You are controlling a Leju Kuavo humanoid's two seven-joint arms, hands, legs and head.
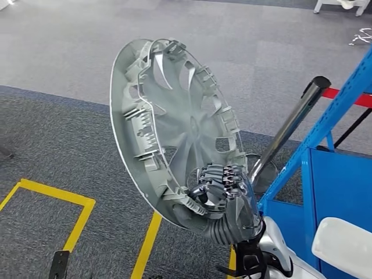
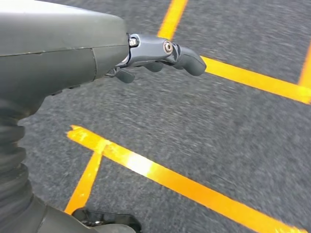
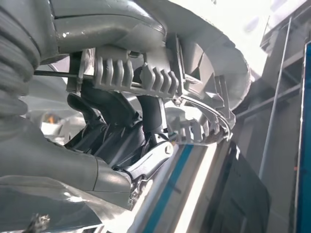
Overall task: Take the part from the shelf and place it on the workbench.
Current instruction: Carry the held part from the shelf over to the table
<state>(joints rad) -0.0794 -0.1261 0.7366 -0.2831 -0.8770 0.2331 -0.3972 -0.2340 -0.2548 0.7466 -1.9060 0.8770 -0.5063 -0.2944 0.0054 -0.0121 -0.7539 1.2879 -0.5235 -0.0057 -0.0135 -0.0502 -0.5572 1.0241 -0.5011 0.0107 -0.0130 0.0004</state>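
The part is a large silver wheel cover [image 1: 175, 125], tilted with its ribbed inner side toward me, held up over the carpet. My right hand [image 1: 221, 189] grips its lower rim, dark fingers curled over the edge. In the right wrist view the fingers [image 3: 121, 111] wrap the cover's clipped rim [image 3: 154, 77] close up. My left hand [image 2: 157, 53] hangs over the floor with its fingers held out and nothing in them.
A blue shelf frame [image 1: 324, 125] with a red barrier belt behind it stands at the right, and a dark tube [image 1: 292, 125] leans beside it. A white block [image 1: 344, 244] sits at the lower right. Yellow floor lines [image 1: 52, 195] mark the grey carpet.
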